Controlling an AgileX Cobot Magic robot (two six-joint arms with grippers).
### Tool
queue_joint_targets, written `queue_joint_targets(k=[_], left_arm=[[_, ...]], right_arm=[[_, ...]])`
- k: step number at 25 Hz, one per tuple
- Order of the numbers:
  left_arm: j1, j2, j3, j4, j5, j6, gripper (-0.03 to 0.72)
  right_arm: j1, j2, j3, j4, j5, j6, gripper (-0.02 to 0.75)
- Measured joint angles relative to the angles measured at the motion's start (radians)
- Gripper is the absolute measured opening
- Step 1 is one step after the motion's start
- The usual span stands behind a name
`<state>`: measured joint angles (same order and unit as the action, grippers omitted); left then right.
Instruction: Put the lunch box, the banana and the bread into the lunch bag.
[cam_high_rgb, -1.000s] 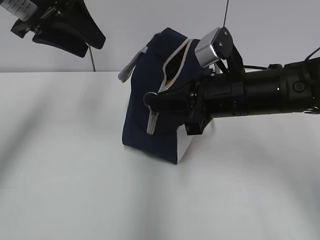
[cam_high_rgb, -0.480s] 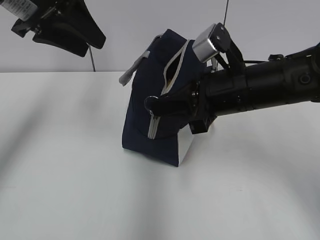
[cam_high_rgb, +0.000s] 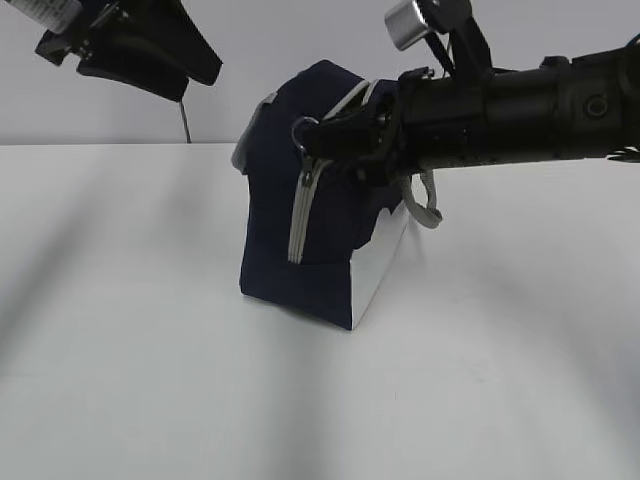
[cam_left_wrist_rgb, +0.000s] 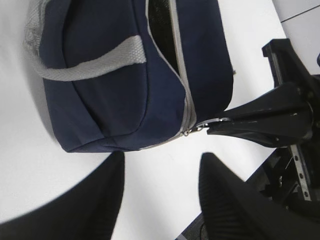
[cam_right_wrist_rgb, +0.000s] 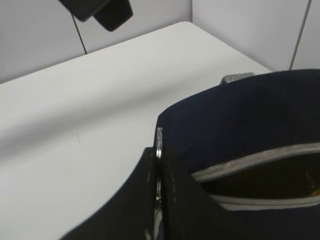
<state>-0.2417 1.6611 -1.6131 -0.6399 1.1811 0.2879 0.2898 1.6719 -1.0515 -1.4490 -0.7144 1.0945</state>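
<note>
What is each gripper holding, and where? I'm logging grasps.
Right gripper pinches the bag's ring zip pull; left gripper holds nothing.

My right gripper (cam_high_rgb: 312, 140) has moved up, and its closed jaws took the ring zip pull (cam_high_rgb: 303, 135) from low on the lunch bag (cam_high_rgb: 300, 230) to near its top. The opening there looks narrower now.

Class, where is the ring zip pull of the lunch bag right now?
In the exterior view the ring zip pull sits high on the lunch bag, centre frame, pinched by the right pincer reaching in from the right.
</note>
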Motion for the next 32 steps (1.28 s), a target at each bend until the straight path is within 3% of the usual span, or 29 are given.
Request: queue_joint_targets(k=[10, 16, 32], left_arm=[[-0.001, 0.001, 0.0, -0.01, -0.042, 0.069, 0.351], [-0.001, 0.057, 0.0, -0.087, -0.046, 0.148, 0.351], [-0.001, 0.164, 0.003, -0.15, -0.056, 0.28, 0.351]], right_arm=[[0.0, 0.0, -0.004, 0.184, 0.055, -0.02, -0.016], [0.0, 0.0, -0.004, 0.284, 0.111, -0.065, -0.016], [0.0, 0.101, -0.136, 0.304, 0.178, -0.127, -0.016]])
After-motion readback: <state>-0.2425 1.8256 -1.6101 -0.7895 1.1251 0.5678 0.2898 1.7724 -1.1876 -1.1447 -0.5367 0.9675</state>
